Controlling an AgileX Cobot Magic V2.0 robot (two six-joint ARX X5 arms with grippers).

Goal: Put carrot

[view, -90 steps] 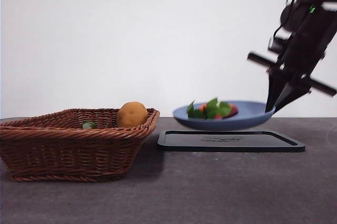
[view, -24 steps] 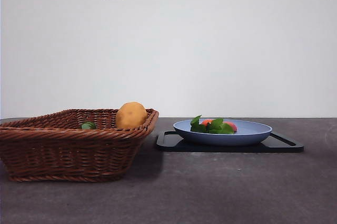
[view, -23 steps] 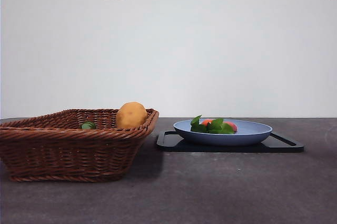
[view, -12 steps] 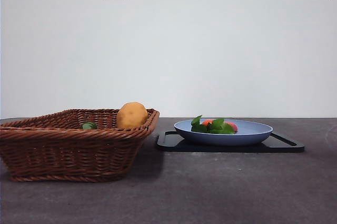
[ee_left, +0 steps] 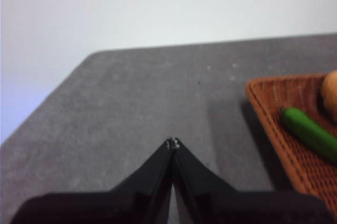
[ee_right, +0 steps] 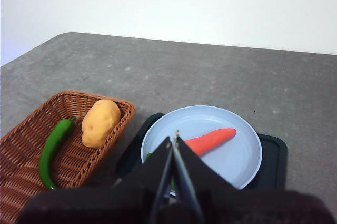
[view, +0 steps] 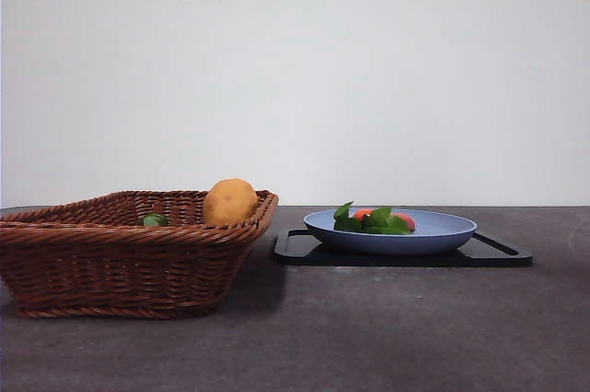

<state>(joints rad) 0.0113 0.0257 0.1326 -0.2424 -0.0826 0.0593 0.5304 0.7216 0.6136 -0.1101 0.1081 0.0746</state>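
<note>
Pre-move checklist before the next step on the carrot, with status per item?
1. Carrot lies on the blue plate: ok.
2. Blue plate sits flat on the black tray: ok.
3. Right gripper shut, holding nothing, up above the plate: ok.
4. Left gripper shut, over bare table beside the basket: ok.
5. Potato and green pepper are in the basket: ok.
6. Carrot's leaves in right wrist view: cannot tell, hidden behind the jaws.

Blue plate (view: 433, 231) with carrot (view: 373, 219), earlier held above black tray (view: 502, 251), now rests on it. Right gripper (ee_right: 173, 140) has withdrawn upward, jaws together.
</note>
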